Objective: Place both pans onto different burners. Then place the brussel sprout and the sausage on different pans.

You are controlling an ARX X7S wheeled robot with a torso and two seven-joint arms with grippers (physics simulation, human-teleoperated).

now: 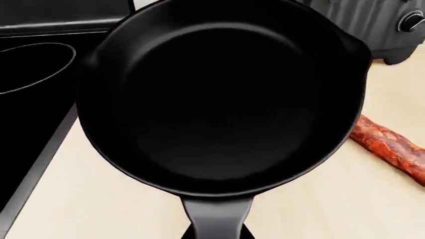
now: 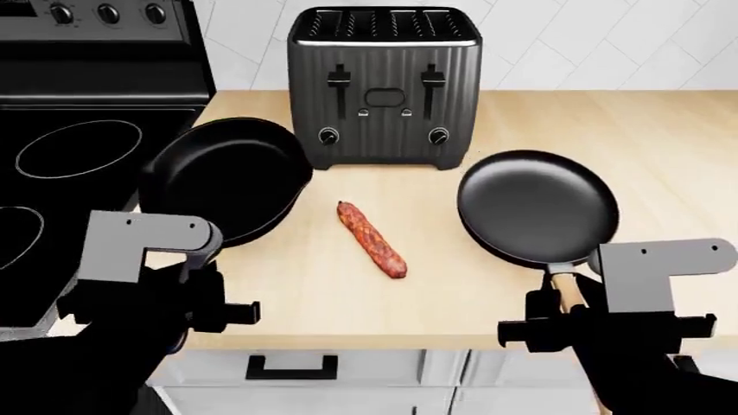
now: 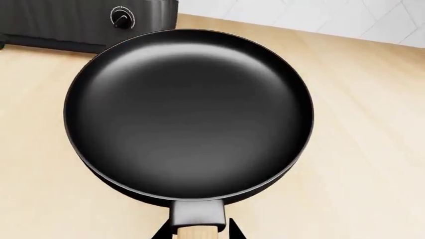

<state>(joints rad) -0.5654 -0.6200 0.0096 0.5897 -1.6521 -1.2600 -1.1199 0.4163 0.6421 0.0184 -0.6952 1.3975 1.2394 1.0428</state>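
The deep all-black pan point(image 1: 219, 99) fills the left wrist view. My left gripper point(image 1: 218, 235) is shut on its handle point(image 1: 218, 214). In the head view this pan point(image 2: 231, 177) overlaps the stove's right edge. The shallower pan point(image 3: 189, 112) has a wooden handle point(image 3: 198, 231), and my right gripper point(image 3: 199, 235) is shut on that handle. This second pan point(image 2: 538, 206) is over the counter on the right. The sausage point(image 2: 372, 239) lies on the counter between the two pans, and its end shows beside the deep pan point(image 1: 391, 147). The brussel sprout is out of view.
A black stove point(image 2: 81, 147) with ringed burners point(image 2: 79, 149) stands at the left. A dark toaster point(image 2: 383, 86) stands at the back of the wooden counter point(image 2: 645, 147), just behind the sausage. The counter's front edge runs close to both wrists.
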